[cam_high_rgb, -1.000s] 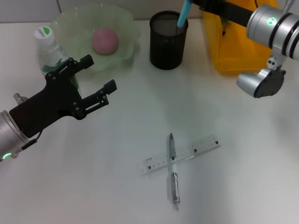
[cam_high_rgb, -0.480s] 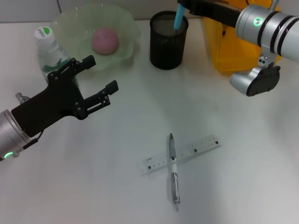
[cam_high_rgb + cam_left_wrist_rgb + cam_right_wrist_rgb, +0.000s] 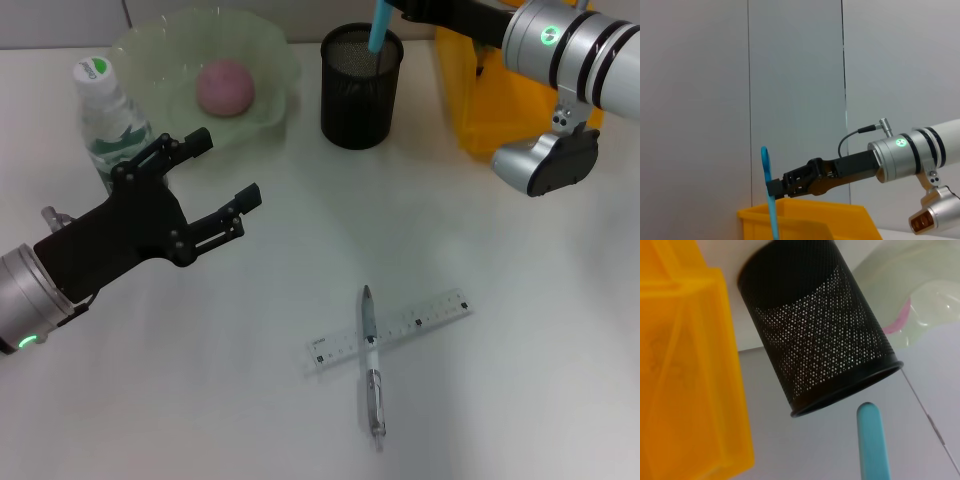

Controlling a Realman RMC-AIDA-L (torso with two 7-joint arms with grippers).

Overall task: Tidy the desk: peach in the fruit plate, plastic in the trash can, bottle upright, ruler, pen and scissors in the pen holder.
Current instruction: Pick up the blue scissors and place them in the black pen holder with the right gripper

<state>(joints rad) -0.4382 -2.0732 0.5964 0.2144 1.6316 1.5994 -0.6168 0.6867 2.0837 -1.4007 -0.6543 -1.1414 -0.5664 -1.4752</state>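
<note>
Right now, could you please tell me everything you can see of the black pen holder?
The pen holder is a black metal mesh cylinder with a solid rim, standing upright on the white desk between the fruit plate and the yellow trash can. It touches neither. The light blue scissors, gripped by the right gripper, hang at its open mouth. Whether their tip touches the mesh cannot be told.

The right gripper is cut off by the head view's top edge. The scissors show only a blue handle; their blades are hidden. The trash can is partly covered by the right arm.
</note>
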